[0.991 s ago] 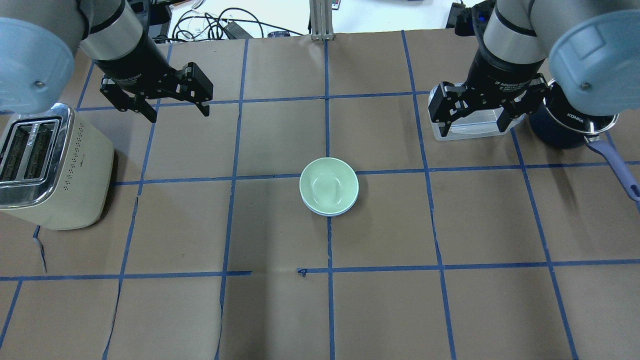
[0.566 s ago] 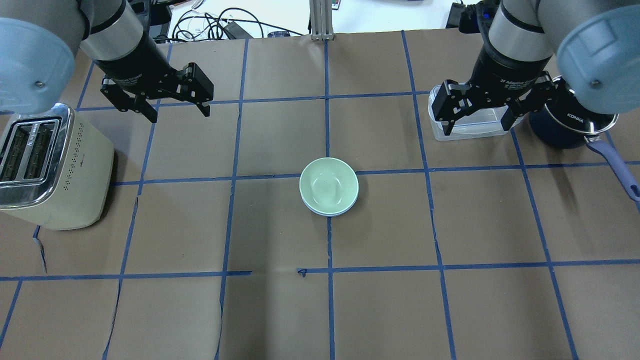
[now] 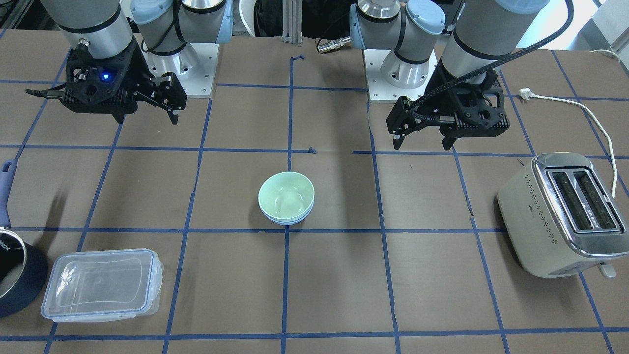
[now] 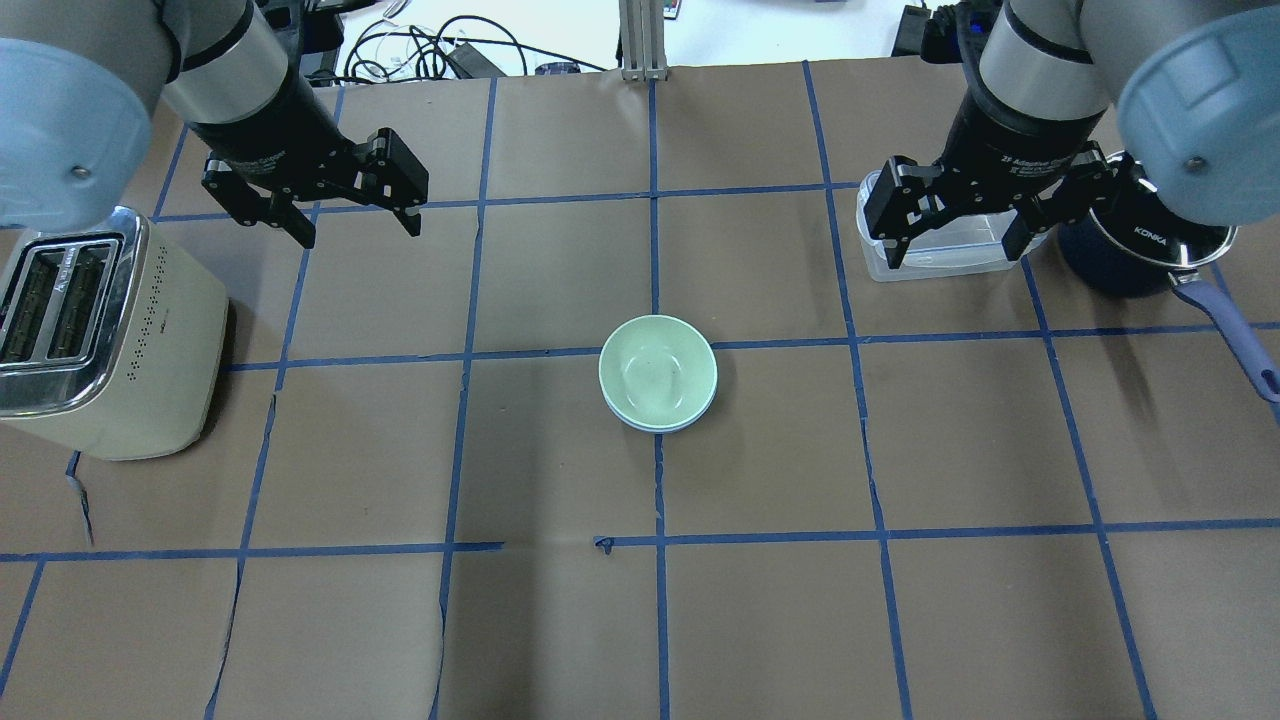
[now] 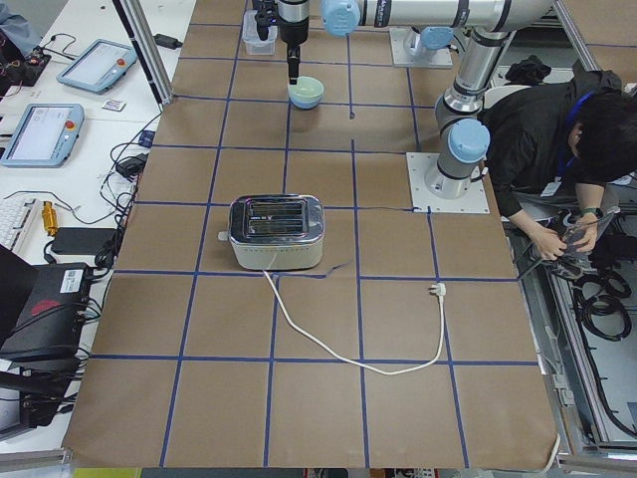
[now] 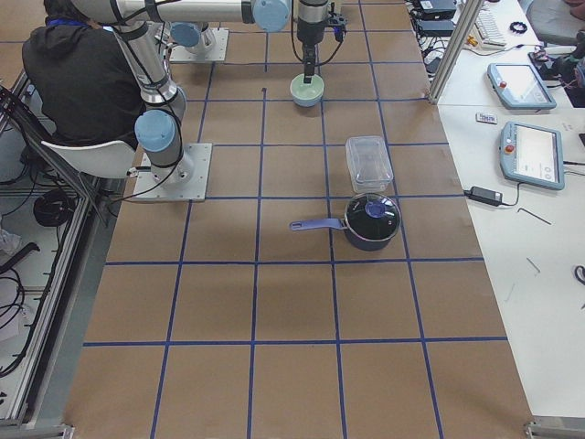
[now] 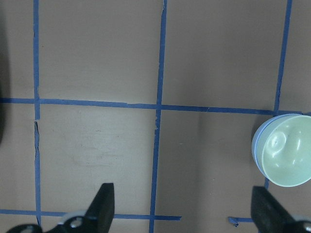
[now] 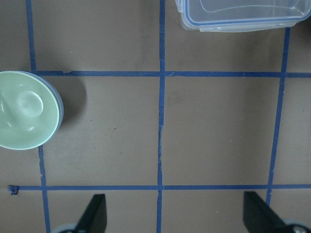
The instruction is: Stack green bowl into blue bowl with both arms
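The green bowl (image 4: 657, 368) sits nested inside the blue bowl (image 4: 655, 427) at the table's middle; only the blue rim shows beneath it. The stack also shows in the front view, green bowl (image 3: 286, 199) over blue bowl (image 3: 286, 221). My left gripper (image 4: 358, 230) hangs open and empty above the table, far to the left of the bowls. My right gripper (image 4: 952, 258) hangs open and empty to the far right, short of a clear container. The left wrist view shows the green bowl (image 7: 289, 158) at its right edge. The right wrist view shows it (image 8: 24, 109) at its left edge.
A cream toaster (image 4: 100, 330) stands at the left edge, its cord (image 3: 589, 105) trailing behind. A clear lidded container (image 3: 100, 285) and a dark blue pot (image 4: 1120, 260) with a long handle sit at the far right. Blue tape lines grid the brown table.
My right gripper has risen a little, still open. The left gripper has barely shifted. The bowls have not moved.
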Controlling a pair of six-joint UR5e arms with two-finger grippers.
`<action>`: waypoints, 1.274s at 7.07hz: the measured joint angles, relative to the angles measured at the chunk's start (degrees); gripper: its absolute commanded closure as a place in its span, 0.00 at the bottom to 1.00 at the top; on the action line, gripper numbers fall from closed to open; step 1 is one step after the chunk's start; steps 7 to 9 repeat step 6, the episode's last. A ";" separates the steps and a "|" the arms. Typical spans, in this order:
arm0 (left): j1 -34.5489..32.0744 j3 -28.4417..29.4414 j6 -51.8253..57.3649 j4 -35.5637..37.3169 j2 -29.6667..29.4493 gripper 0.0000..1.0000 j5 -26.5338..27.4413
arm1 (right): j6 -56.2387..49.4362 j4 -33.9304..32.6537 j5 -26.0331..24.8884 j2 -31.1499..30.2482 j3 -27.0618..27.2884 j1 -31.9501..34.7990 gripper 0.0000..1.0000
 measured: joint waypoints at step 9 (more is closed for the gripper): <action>-0.33 1.04 -0.10 -3.16 -0.33 0.00 0.03 | 0.06 -0.09 0.03 -0.09 -0.02 0.02 0.00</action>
